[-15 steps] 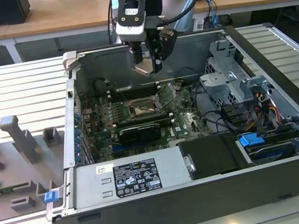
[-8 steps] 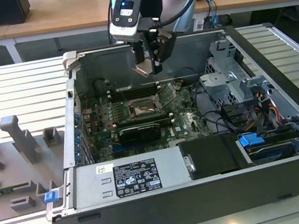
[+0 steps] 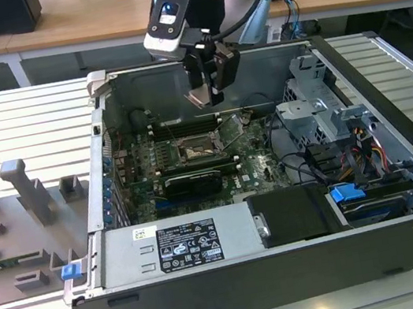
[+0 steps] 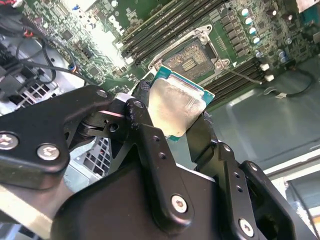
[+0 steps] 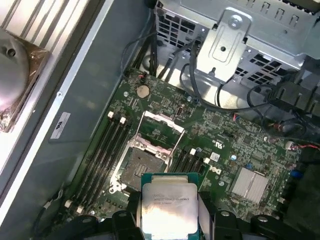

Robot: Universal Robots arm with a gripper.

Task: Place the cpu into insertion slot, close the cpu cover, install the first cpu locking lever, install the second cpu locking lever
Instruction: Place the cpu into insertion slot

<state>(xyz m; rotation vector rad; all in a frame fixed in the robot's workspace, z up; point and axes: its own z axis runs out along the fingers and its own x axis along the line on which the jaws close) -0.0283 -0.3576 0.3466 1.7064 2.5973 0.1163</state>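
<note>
Fingers [image 4: 145, 120] clamped tight on the cpu [image 4: 175, 107] by two opposite edges, hovering clear above the bare insertion slot [image 5: 139, 167]; cpu cover [image 5: 164, 122] tilted up off the slot, inside the open computer case [image 3: 254, 290].

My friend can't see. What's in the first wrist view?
The gripper holds the cpu, a square silver chip, above a green circuit board. Close by, the insertion slot sits empty, with the cpu cover flipped open.
</note>
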